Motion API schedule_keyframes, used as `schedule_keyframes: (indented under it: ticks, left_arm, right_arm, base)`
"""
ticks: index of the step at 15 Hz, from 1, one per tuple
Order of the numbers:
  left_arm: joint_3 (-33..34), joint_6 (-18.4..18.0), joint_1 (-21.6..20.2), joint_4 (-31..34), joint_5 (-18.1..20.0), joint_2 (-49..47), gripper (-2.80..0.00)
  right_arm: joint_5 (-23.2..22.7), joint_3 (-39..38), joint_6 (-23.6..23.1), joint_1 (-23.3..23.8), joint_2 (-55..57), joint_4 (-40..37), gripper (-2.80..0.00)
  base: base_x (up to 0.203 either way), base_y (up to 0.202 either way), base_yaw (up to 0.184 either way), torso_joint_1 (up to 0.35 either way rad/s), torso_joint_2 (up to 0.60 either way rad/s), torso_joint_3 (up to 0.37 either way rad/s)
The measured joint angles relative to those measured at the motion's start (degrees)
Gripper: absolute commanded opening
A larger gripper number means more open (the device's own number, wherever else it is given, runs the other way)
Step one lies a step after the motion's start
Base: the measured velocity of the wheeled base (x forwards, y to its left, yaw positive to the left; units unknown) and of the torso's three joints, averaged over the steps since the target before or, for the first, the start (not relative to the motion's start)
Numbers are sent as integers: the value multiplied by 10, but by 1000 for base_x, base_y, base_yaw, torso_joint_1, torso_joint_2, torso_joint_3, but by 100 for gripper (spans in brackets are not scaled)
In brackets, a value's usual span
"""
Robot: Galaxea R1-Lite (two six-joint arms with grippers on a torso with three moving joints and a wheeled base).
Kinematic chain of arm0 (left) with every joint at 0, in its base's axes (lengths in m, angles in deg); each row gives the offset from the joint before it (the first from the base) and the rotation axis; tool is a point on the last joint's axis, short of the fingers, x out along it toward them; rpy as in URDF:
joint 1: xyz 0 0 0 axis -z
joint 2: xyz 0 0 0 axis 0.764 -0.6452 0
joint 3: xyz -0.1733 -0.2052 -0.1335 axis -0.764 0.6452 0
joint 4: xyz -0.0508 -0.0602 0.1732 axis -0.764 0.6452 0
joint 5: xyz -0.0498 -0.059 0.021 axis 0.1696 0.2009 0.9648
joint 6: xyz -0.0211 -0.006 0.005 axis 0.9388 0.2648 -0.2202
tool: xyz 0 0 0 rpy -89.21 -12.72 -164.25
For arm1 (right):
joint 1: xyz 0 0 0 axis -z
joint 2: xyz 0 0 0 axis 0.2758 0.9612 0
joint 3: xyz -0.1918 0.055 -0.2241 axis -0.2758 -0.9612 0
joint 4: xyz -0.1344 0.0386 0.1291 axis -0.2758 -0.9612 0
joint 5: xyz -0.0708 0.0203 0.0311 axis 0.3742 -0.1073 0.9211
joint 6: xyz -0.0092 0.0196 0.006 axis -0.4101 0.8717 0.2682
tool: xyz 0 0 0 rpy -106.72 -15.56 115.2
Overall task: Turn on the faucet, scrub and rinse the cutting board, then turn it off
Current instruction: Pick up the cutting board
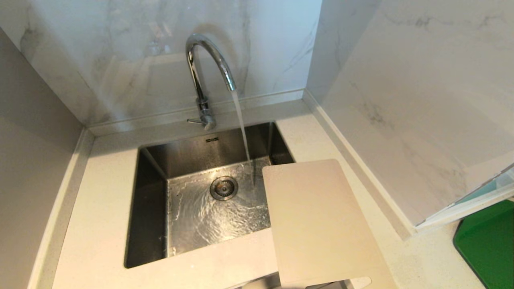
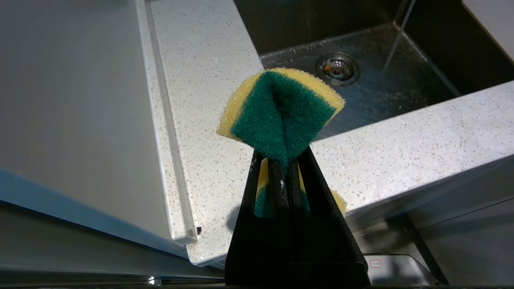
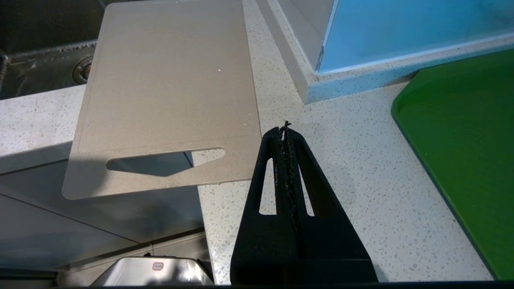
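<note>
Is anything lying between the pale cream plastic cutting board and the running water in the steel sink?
Nothing visible. The pale cream plastic cutting board already overhangs the steel sink at its right edge, and the stream from the chrome gooseneck faucet falls just beside the board's far corner, with only open basin between.

Head view: high, facing down onto sink [image 1: 192, 224]. Left wrist view: close behind left tool [image 2: 283, 160], facing sink. Right wrist view: behind right tool [image 3: 286, 132], cutting board [image 3: 168, 80] ahead; drain [image 1: 223, 188] shared.
</note>
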State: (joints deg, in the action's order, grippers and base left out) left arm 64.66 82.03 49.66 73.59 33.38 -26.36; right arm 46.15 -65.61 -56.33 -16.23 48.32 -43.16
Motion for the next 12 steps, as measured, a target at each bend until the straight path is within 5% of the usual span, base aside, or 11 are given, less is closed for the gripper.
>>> schedule_keyframes:
  ticks: [12]
  left_arm:
    - [0,0,0,0,0,0,-280]
  right_arm:
    - [0,0,0,0,0,0,-280]
  base:
    - [0,0,0,0,0,0]
